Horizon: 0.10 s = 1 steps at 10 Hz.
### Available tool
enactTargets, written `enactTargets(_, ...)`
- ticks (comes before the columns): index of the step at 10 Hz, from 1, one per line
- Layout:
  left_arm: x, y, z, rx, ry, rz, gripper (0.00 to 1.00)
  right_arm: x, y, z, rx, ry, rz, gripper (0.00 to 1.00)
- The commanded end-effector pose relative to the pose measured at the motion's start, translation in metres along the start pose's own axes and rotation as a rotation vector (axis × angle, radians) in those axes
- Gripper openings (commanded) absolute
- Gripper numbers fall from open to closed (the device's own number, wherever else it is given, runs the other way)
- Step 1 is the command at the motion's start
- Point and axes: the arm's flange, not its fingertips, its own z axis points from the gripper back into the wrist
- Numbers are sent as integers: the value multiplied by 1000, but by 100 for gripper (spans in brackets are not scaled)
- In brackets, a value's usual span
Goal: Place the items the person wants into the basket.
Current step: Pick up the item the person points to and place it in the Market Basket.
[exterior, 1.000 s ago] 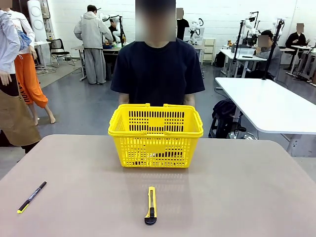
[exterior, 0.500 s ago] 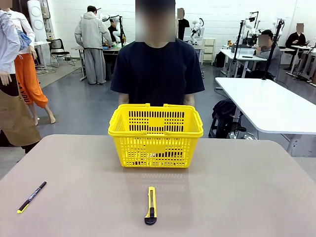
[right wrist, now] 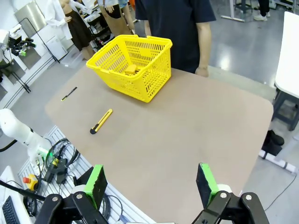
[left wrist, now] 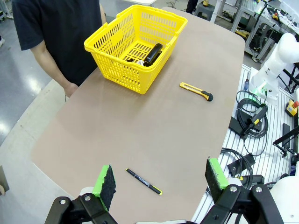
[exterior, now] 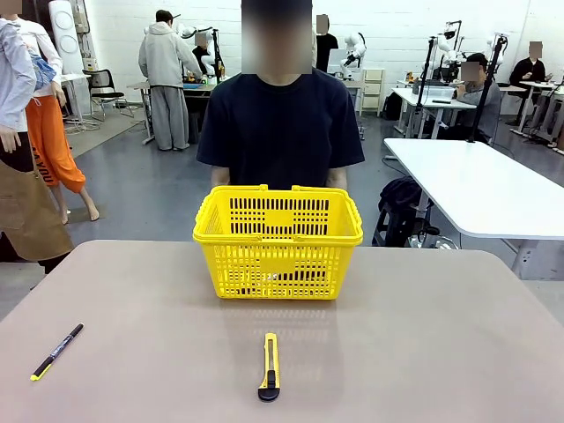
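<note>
Two sets of jaws stand wide open and empty on my feeds, the left gripper (left wrist: 161,184) and right gripper (right wrist: 152,183) both high above the tabletop (exterior: 423,344). I see the yellow basket (exterior: 278,240) at the far middle, just before the person (exterior: 280,123). Inside it lie the black stapler (left wrist: 153,53) and the yellow tape measure (right wrist: 130,69). Outside, the utility knife (exterior: 269,367) sits near centre, the pen (exterior: 56,351) near left.
</note>
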Motion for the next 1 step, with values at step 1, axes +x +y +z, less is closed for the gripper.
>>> enactTargets(1, -1, 0, 0, -8, -3, -15, 100, 0, -2, -1, -6, -1, -3, 100)
